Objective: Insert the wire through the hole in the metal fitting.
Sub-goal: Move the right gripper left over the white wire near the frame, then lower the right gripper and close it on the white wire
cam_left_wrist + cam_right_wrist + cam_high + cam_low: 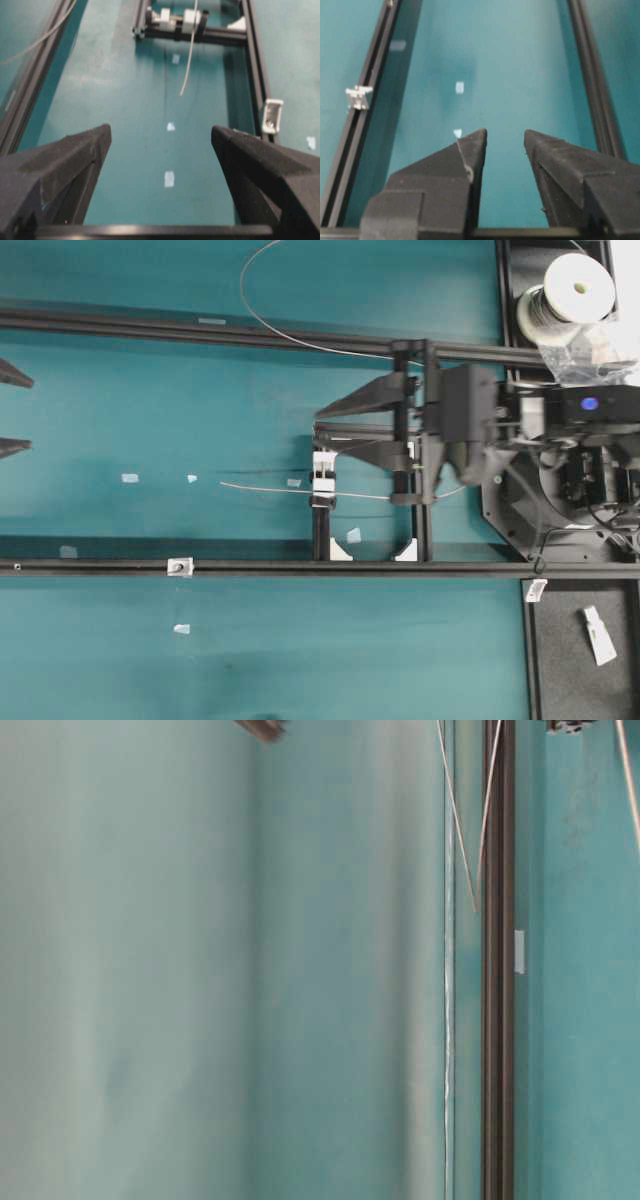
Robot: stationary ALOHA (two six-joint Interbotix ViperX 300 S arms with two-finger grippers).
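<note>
- The metal fitting (180, 566) sat on the lower black rail (400, 567), well apart from both grippers; in the left wrist view it lay ahead and to the right of the left gripper (160, 137), and in the right wrist view ahead and far to the left of the right gripper (505, 137).
- The wire (290, 489) lay loose across the desk (200, 640), its free end pointing towards the left gripper's side; nothing held it. It passed over the white-and-black clamp block (324, 485), just below the right gripper's fingers in the overhead view.
- We saw the left gripper with its jaws spread wide and empty, and the right gripper parted too, with bare desk between its fingers.
- We judged the task to be at its start: the wire was unthreaded and not yet grasped.
- The next move, we thought, called for one gripper to close on the wire near its free end, then steer that tip to the fitting's small hole, a fine alignment.
- A spool (575, 295) fed the wire from the far corner behind the right gripper.
</note>
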